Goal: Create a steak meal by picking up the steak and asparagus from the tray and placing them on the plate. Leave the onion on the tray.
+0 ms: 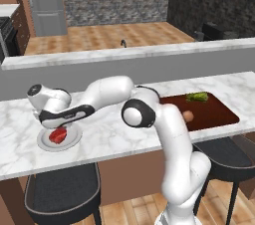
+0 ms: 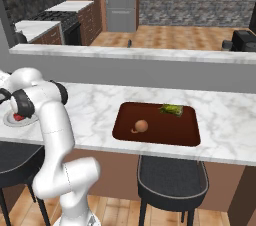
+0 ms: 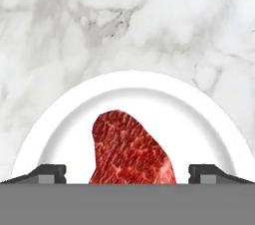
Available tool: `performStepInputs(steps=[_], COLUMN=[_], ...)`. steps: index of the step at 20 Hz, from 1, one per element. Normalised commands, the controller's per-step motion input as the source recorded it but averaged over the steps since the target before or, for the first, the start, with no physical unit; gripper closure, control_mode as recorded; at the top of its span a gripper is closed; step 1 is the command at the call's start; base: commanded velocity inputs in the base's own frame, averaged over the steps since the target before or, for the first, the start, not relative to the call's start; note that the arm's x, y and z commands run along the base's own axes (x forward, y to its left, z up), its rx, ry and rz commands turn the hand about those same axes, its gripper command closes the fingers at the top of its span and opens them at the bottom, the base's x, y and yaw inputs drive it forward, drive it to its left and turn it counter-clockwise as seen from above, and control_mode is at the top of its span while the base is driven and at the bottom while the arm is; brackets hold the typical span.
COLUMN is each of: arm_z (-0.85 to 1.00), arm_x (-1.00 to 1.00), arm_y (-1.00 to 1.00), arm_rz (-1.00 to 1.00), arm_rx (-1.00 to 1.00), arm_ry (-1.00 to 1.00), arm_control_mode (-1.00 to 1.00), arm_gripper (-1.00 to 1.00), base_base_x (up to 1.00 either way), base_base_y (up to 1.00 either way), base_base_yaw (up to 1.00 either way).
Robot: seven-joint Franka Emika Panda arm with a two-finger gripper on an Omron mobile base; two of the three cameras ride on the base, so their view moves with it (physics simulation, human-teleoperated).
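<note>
We see the round grey-white plate (image 1: 73,140) at the left end of the white marble counter (image 1: 114,134), close to the counter's front edge, with bare marble behind it. The flat red marbled steak (image 3: 130,149) lies on that plate. Our two-finger gripper (image 3: 127,173) hangs just above the plate, its fingertips (image 3: 47,173) spread wide on either side of the steak and holding nothing. The white arm reaches left from its elbow, forearm nearly level over the counter. Well right of the plate, across open marble, sits the dark reddish-brown rectangular tray (image 2: 187,135), with the round tan onion (image 2: 141,126) near its front-left part and the green asparagus bundle (image 2: 171,109) at its far rim.
</note>
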Motion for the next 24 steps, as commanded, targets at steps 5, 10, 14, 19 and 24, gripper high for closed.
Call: performStepInputs(steps=[5,10,14,19,24], arm_z=[0.47,0.40,0.40,0.59,0.67], arm_x=[-0.25,-0.44,-0.19,0.00,0.00], arm_y=[-0.36,-0.93,-1.00,-1.00,-1.00], arm_rz=[0.00,-0.02,-0.05,0.00,-0.03], arm_rx=[0.04,0.15,0.27,0.27,0.18], arm_ry=[-0.16,-0.12,-0.08,-0.06,-0.01], arm_control_mode=[-1.00,-1.00,-1.00,-1.00,-1.00], arm_gripper=[-1.00,-1.00,-1.00,-1.00,-1.00], base_base_x=[0.00,0.00,0.00,0.00,0.00], base_base_y=[0.00,0.00,0.00,0.00,0.00], base_base_yaw=[0.00,0.00,0.00,0.00,0.00])
